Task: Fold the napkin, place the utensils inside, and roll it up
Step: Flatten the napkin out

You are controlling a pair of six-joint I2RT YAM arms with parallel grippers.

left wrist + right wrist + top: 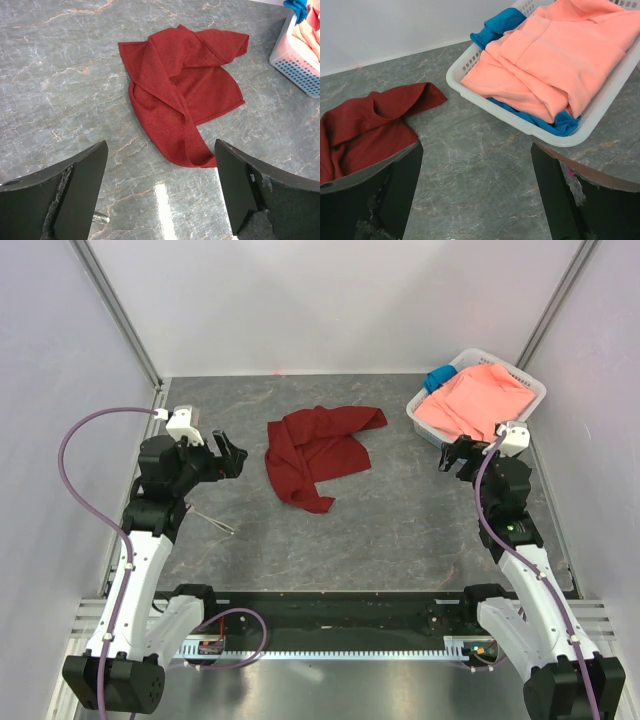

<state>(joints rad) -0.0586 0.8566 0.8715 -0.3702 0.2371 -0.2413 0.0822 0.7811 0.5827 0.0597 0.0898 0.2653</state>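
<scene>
The dark red napkin (316,453) lies crumpled on the grey marbled table, near its middle; it also fills the upper part of the left wrist view (182,90) and shows at the left of the right wrist view (365,125). A thin silvery utensil (212,521) lies on the table beside the left arm, and its tip shows by the left finger (99,217). My left gripper (230,455) hangs open to the left of the napkin, holding nothing. Beside the basket my right gripper (452,457) is open and holds nothing.
A white plastic basket (421,418) stands at the back right with a salmon-pink cloth (475,400) and a blue cloth (438,378) in it. White walls enclose the table on three sides. The arm bases and a black rail run along the near edge.
</scene>
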